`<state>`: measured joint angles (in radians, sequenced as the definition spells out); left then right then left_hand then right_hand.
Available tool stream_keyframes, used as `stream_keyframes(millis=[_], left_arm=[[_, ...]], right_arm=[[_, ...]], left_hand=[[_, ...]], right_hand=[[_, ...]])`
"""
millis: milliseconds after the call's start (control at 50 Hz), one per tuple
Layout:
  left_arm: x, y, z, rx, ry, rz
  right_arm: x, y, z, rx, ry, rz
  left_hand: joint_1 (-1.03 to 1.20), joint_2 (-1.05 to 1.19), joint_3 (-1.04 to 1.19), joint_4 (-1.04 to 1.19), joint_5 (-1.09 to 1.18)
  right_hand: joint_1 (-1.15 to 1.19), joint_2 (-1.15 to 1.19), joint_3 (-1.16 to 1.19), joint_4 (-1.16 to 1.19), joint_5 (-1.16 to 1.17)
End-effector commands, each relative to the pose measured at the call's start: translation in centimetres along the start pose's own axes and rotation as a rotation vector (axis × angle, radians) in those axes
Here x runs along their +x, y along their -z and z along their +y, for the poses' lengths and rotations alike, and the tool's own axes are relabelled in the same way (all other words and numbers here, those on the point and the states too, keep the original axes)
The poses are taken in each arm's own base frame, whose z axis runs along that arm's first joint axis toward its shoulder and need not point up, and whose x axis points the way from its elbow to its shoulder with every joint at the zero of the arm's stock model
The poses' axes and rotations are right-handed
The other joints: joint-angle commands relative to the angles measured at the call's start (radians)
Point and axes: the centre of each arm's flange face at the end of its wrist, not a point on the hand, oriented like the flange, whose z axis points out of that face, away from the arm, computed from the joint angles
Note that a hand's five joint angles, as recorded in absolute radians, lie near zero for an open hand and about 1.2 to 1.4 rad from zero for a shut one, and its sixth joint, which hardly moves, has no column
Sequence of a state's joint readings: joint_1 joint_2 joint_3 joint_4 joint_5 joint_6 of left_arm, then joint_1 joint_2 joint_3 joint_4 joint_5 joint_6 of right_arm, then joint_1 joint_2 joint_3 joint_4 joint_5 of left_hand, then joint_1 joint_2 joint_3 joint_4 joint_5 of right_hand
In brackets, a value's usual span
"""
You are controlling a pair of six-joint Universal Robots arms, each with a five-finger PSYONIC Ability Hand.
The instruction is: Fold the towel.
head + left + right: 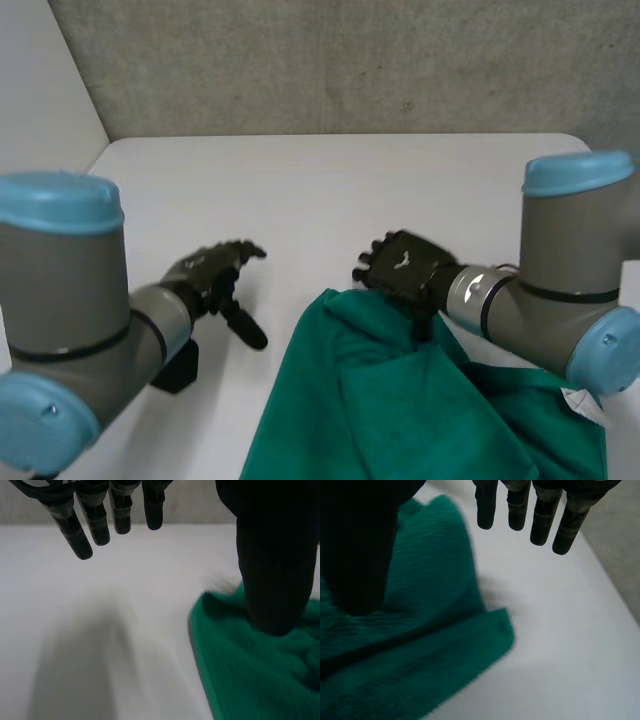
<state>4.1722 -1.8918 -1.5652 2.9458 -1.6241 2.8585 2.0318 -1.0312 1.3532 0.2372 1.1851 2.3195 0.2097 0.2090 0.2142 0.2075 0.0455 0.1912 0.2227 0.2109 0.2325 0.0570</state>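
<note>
A green towel point(400, 400) lies crumpled and partly doubled over at the table's near edge, right of centre. My right hand point(400, 268) hovers at the towel's far edge, open, its fingers point(542, 515) straight and holding nothing, with the thumb over the cloth point(420, 630). My left hand point(215, 275) is open above bare table just left of the towel. In the left wrist view its fingers point(95, 520) are straight and apart, and the thumb hangs over the towel's edge point(250, 675) without pinching it.
The white table point(320, 190) stretches bare toward its far edge, where a grey wall point(350, 60) rises. A small white tag point(582, 402) shows at the towel's right side, beside my right arm.
</note>
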Motion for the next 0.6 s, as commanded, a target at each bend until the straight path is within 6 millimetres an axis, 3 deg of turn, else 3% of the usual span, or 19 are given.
stream_keyframes(millis=[20, 100, 160, 180, 260, 280, 380, 400, 440, 480, 600], left_arm=[[-0.1, 1.1, 3.3, -0.059, -0.002, -0.012], [-0.1, 1.2, 3.7, -0.062, -0.005, -0.016], [-0.2, 1.2, 3.9, -0.060, -0.007, -0.025], [-0.1, 1.2, 4.0, -0.061, -0.009, -0.022], [-0.1, 1.1, 3.9, -0.049, -0.008, -0.020], [-0.1, 1.1, 3.8, -0.043, -0.007, -0.018], [0.0, 0.8, 3.3, -0.011, -0.002, -0.009], [0.0, 0.8, 3.3, -0.011, -0.002, -0.009], [0.2, 0.5, 3.1, 0.011, -0.001, 0.001], [0.3, 0.4, 2.9, 0.018, -0.001, 0.005], [0.9, -0.6, 2.6, 0.063, -0.002, 0.032]], right_arm=[[-2.3, -2.0, 2.5, -0.016, -0.042, -0.113], [-2.4, -2.5, 3.0, -0.022, -0.122, -0.121], [-1.7, -3.0, 2.7, 0.011, -0.161, -0.084], [-1.4, -3.2, 2.5, 0.029, -0.164, -0.067], [0.9, -3.4, 1.5, 0.114, -0.208, 0.041], [2.3, -2.4, -0.1, 0.171, -0.231, 0.092], [5.6, 1.7, -5.2, 0.348, -0.290, 0.202], [5.6, 1.7, -5.3, 0.348, -0.290, 0.202], [6.6, 4.3, -8.1, 0.452, -0.309, 0.231], [6.8, 5.4, -9.2, 0.489, -0.307, 0.240], [6.6, 7.1, -10.4, 0.519, -0.279, 0.248]], left_hand=[[-0.020, -0.019, -0.024, -0.017, -0.030], [-0.020, -0.019, -0.024, -0.017, -0.030], [-0.023, -0.022, -0.027, -0.020, -0.033], [-0.023, -0.022, -0.027, -0.020, -0.033], [-0.026, -0.025, -0.030, -0.023, -0.036], [-0.026, -0.025, -0.030, -0.023, -0.036], [-0.026, -0.025, -0.030, -0.023, -0.036], [-0.026, -0.025, -0.030, -0.023, -0.036], [-0.031, -0.031, -0.036, -0.029, -0.042], [-0.031, -0.031, -0.036, -0.029, -0.042], [-0.035, -0.034, -0.040, -0.033, -0.046]], right_hand=[[0.070, 0.038, 0.050, 0.029, 0.030], [0.239, 0.208, 0.220, 0.198, 0.199], [1.112, 1.081, 1.092, 1.071, 1.072], [1.204, 1.173, 1.184, 1.163, 1.164], [1.205, 1.174, 1.185, 1.164, 1.165], [1.205, 1.174, 1.185, 1.164, 1.165], [1.205, 1.174, 1.185, 1.164, 1.165], [1.205, 1.174, 1.185, 1.164, 1.165], [1.205, 1.174, 1.185, 1.164, 1.165], [1.205, 1.174, 1.185, 1.164, 1.165], [1.205, 1.174, 1.185, 1.164, 1.165]])
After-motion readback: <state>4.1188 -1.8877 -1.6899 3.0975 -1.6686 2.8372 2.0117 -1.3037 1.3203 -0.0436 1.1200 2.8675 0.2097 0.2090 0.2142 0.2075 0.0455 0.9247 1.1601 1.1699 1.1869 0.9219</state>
